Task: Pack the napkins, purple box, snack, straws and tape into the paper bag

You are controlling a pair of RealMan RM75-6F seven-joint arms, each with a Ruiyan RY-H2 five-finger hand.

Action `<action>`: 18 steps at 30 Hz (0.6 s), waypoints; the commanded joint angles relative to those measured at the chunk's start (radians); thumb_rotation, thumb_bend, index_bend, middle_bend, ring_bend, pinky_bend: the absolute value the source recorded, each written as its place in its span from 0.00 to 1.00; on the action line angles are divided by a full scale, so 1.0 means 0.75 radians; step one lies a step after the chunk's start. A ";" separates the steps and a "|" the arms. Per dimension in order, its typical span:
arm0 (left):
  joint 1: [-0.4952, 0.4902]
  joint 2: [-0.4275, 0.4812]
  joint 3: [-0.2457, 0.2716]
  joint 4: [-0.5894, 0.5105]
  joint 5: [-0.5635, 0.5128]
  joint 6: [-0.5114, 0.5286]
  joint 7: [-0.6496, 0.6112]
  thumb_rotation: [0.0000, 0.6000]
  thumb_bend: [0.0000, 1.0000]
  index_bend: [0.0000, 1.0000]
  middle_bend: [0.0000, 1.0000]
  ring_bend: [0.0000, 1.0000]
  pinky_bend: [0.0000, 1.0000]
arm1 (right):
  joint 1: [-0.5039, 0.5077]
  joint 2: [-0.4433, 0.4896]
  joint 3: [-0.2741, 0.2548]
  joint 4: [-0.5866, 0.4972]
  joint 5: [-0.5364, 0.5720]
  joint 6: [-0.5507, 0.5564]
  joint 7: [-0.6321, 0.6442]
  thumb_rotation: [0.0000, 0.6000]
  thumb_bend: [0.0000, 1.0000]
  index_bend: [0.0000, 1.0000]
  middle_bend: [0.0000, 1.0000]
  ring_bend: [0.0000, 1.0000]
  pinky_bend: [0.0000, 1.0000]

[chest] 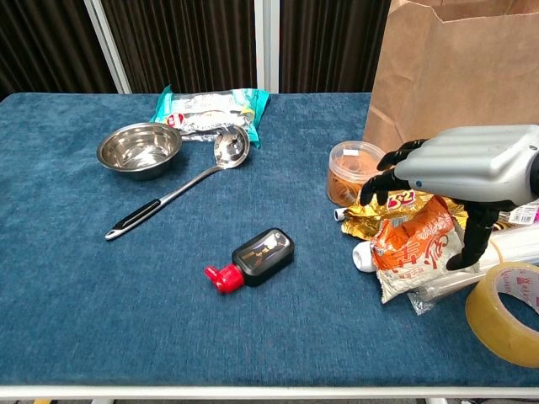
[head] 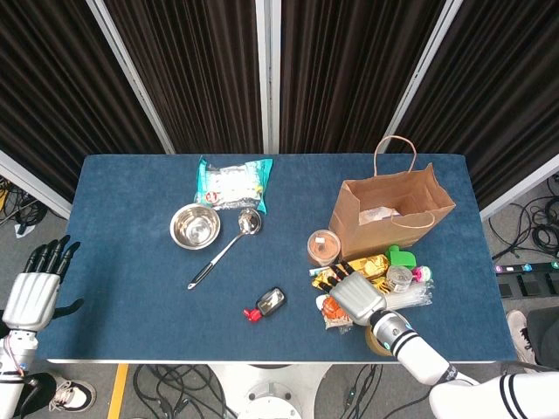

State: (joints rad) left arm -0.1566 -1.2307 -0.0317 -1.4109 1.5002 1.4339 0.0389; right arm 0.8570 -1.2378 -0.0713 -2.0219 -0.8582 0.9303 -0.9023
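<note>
My right hand (head: 357,296) (chest: 465,163) hovers low over the pile beside the paper bag (head: 393,208) (chest: 459,76). Its fingers are spread above the gold snack packet (chest: 394,203) and its thumb points down at the right edge of the orange snack packet (chest: 415,245) (head: 331,307); it holds nothing. The clear straws (chest: 514,249) (head: 412,299) lie under the hand's right side. The tape roll (chest: 505,312) sits at the table's front edge. A teal napkin pack (head: 233,182) (chest: 210,108) lies far back left. My left hand (head: 31,293) is off the table's left edge, fingers straight.
A steel bowl (head: 195,226) (chest: 140,150) and ladle (head: 225,247) (chest: 181,194) lie left of centre. A black bottle with a red cap (head: 266,303) (chest: 255,257) is near the front. An orange-filled jar (head: 323,247) (chest: 354,172), a small tin (head: 400,278) and a green item (head: 403,256) crowd the bag's base.
</note>
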 commanded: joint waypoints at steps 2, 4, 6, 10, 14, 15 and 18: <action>0.002 -0.008 0.007 0.012 0.000 -0.008 -0.002 1.00 0.13 0.06 0.01 0.00 0.11 | 0.015 -0.022 -0.017 0.008 0.025 0.022 -0.021 1.00 0.00 0.24 0.24 0.01 0.05; 0.003 -0.013 0.011 0.019 0.001 -0.012 -0.004 1.00 0.13 0.06 0.01 0.00 0.11 | 0.018 -0.030 -0.024 0.011 0.031 0.032 -0.026 1.00 0.00 0.26 0.25 0.02 0.05; 0.003 -0.019 0.013 0.029 0.000 -0.016 -0.007 1.00 0.13 0.06 0.01 0.00 0.11 | 0.020 -0.038 -0.033 0.015 0.035 0.044 -0.033 1.00 0.00 0.28 0.27 0.04 0.05; 0.004 -0.027 0.020 0.039 -0.002 -0.027 -0.013 1.00 0.13 0.06 0.01 0.00 0.11 | 0.019 -0.057 -0.038 0.029 0.040 0.073 -0.032 1.00 0.00 0.31 0.30 0.08 0.07; 0.008 -0.037 0.028 0.051 0.003 -0.028 -0.012 1.00 0.15 0.06 0.01 0.00 0.11 | 0.018 -0.074 -0.040 0.049 0.033 0.087 -0.019 1.00 0.00 0.38 0.34 0.14 0.12; 0.010 -0.039 0.029 0.055 0.003 -0.029 -0.013 1.00 0.15 0.06 0.01 0.00 0.11 | 0.016 -0.079 -0.042 0.055 0.025 0.093 -0.017 1.00 0.00 0.41 0.36 0.16 0.14; 0.012 -0.044 0.031 0.064 -0.003 -0.036 -0.022 1.00 0.15 0.06 0.01 0.00 0.11 | 0.007 -0.094 -0.043 0.073 0.005 0.110 -0.004 1.00 0.00 0.48 0.41 0.22 0.22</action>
State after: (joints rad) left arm -0.1481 -1.2629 -0.0085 -1.3639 1.4989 1.4080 0.0238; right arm 0.8652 -1.3045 -0.1028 -1.9711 -0.8506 1.0089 -0.9089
